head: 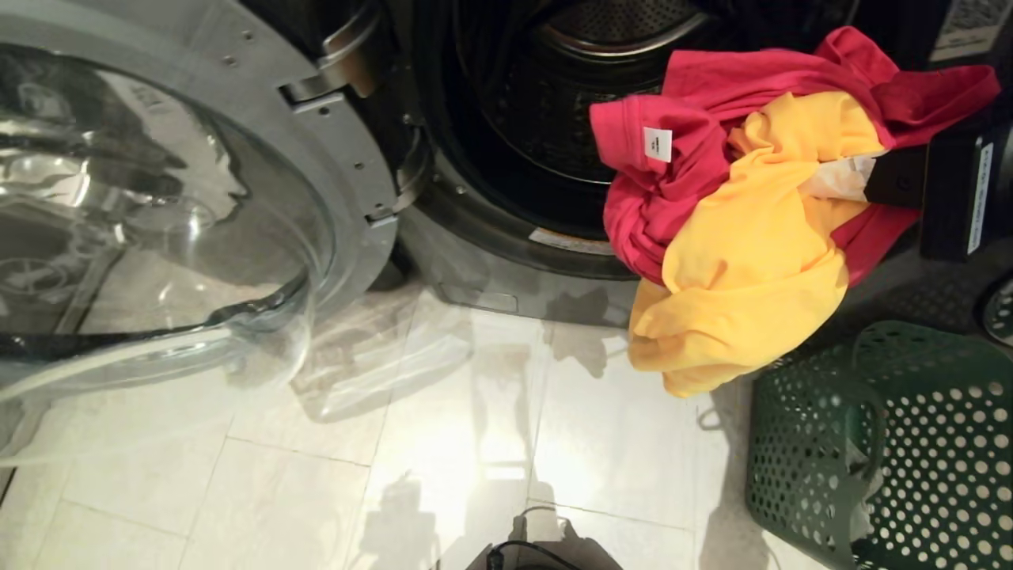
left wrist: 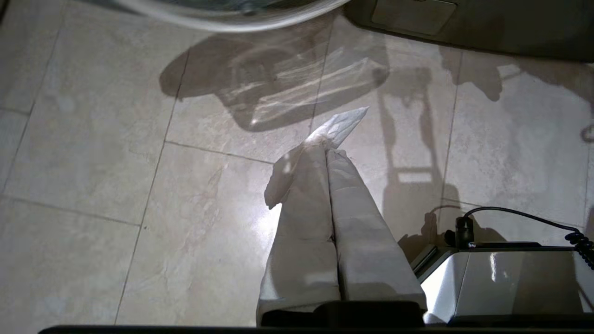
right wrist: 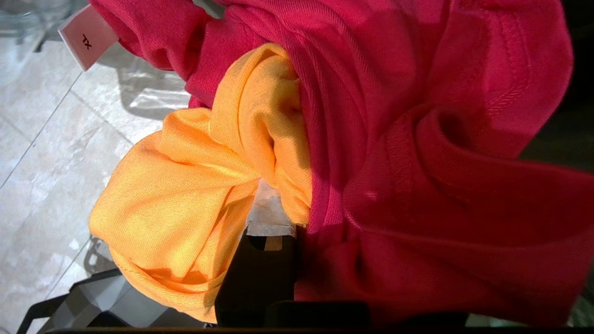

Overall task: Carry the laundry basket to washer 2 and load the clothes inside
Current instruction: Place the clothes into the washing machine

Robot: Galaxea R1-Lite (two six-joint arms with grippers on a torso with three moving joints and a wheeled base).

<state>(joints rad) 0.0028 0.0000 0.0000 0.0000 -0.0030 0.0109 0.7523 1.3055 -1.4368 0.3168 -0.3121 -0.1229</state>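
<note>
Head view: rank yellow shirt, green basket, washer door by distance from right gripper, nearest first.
1. Yellow shirt: held with the red shirt in the right gripper, at the drum mouth.
2. Green basket: on the floor below the gripper, lower right.
3. Washer door: swung open, far left.

The scene is viewed from the head, steeply downward, close to the washer (head: pixel 538 119) and tiled floor (head: pixel 443 443). The left wrist view is aimed down at the same floor. The right wrist view is pressed close against the clothes (right wrist: pixel 371 139).
</note>
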